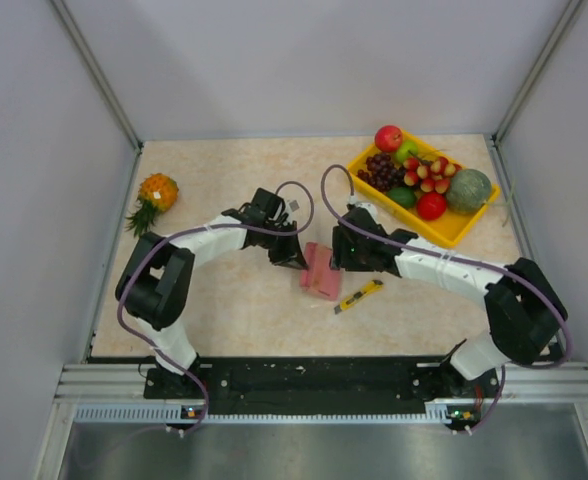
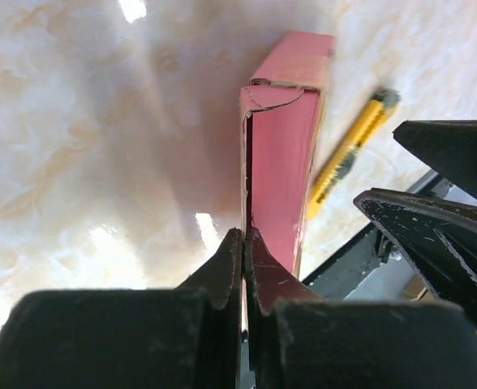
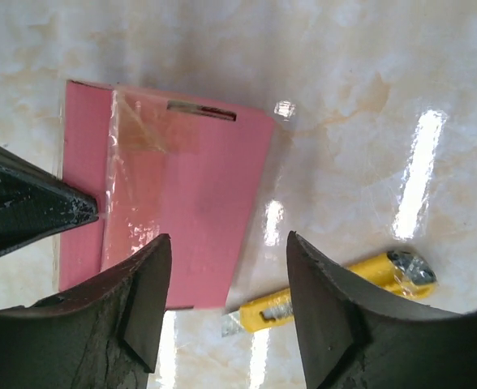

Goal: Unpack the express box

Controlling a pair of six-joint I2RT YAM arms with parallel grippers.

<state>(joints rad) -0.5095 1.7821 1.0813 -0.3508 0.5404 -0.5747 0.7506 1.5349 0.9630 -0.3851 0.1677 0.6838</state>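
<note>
The express box (image 1: 322, 272) is a small flat pink box lying mid-table between both arms. In the left wrist view the express box (image 2: 283, 162) shows edge-on, and my left gripper (image 2: 245, 237) is shut on the thin edge of its flap. From the right wrist view the express box (image 3: 198, 186) carries a shiny clear film, and the left arm's black fingertips (image 3: 76, 209) meet its left strip. My right gripper (image 3: 229, 237) hangs open over the box's right edge with nothing between its fingers. From above, the left gripper (image 1: 292, 258) and the right gripper (image 1: 342, 260) flank the box.
A yellow utility knife (image 1: 359, 296) lies just right of the box, near the front; the knife (image 3: 336, 296) shows its blade out. A yellow fruit tray (image 1: 454, 228) stands at the back right. A pineapple (image 1: 154, 195) lies at the far left.
</note>
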